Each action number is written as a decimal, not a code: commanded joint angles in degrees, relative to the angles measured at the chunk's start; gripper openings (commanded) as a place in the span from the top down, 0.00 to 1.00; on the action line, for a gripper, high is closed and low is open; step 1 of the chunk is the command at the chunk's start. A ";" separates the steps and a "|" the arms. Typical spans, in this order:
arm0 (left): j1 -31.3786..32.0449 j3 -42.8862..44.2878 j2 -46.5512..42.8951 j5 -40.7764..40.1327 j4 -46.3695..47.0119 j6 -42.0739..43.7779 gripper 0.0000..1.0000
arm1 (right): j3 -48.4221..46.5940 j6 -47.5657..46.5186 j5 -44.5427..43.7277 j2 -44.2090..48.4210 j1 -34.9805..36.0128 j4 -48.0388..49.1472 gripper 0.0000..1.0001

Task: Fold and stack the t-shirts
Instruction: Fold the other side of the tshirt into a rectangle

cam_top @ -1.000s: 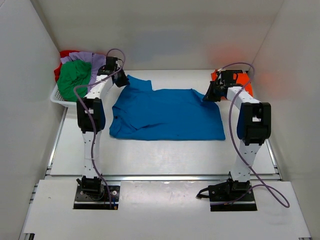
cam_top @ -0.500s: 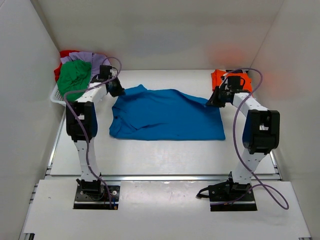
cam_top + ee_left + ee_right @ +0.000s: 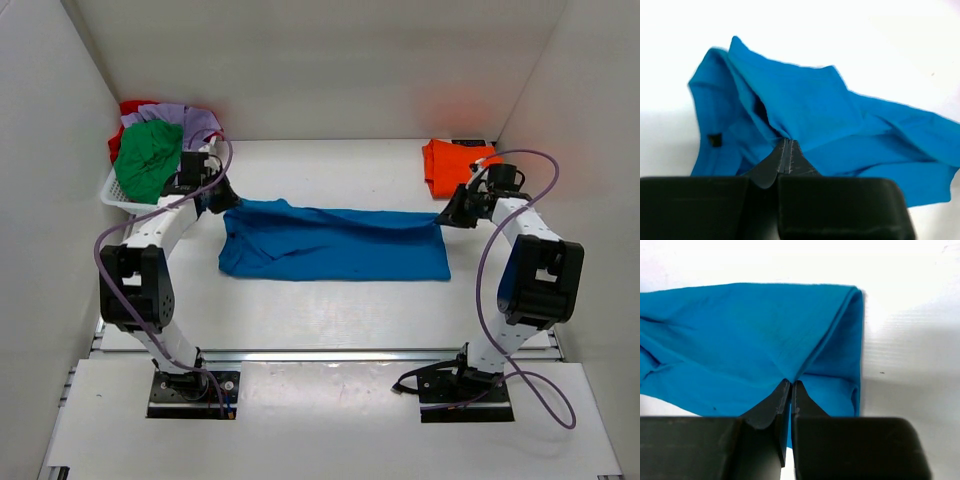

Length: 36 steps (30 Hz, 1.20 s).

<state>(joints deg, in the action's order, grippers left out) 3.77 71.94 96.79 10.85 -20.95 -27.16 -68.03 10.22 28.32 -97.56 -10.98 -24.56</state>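
A bright blue t-shirt [image 3: 335,245] lies spread across the middle of the table, its far edge lifted and folded toward the front. My left gripper [image 3: 226,197] is shut on the shirt's far left corner [image 3: 790,115]. My right gripper [image 3: 447,216] is shut on the far right corner [image 3: 805,340]. In both wrist views the jaws pinch blue cloth at their tips. A folded orange t-shirt [image 3: 452,165] lies at the back right. Green [image 3: 148,158], lavender [image 3: 190,122] and red [image 3: 130,110] t-shirts are heaped in the basket at the back left.
A white slatted basket [image 3: 112,190] stands at the back left corner, against the left wall. White walls enclose the table on three sides. The arm bases [image 3: 190,385] are bolted at the near edge.
Both grippers have pulled the blue shirt's far edge toward the front and outward, so the far half now folds over the near half. Both arms have swung outward.
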 commanded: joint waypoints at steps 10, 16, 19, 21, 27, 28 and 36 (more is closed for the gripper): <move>-1.31 -9.97 -4.68 -0.57 3.19 1.84 1.00 | -2.99 -5.03 -0.19 -5.89 -0.36 -3.83 1.00; -1.66 -15.59 -8.02 -1.09 5.04 1.67 1.00 | -3.08 -5.99 -2.56 -7.38 -1.85 -4.89 1.00; -1.57 -19.54 -10.12 -1.62 6.27 0.97 1.00 | -3.07 -6.17 -3.35 -7.73 -2.28 -4.62 1.00; -1.84 -21.30 -11.70 -1.37 7.23 0.80 1.00 | -3.07 -6.18 -4.14 -8.43 -2.55 -5.15 1.00; -1.49 -24.13 -15.05 -2.33 7.77 0.62 1.00 | -3.77 -6.44 -5.90 -8.44 -2.73 -5.85 0.97; -1.75 -24.13 -15.58 -2.15 7.33 0.88 1.00 | -3.34 -6.35 -6.69 -8.44 -2.73 -6.03 0.96; -1.66 -27.29 -23.22 -3.38 6.71 -0.53 1.00 | -4.39 -6.26 -13.72 -3.96 -1.15 -9.55 0.54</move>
<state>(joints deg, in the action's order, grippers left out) 2.13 45.69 78.39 8.36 -14.94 -26.85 -70.22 4.49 18.90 -105.82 -12.91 -33.01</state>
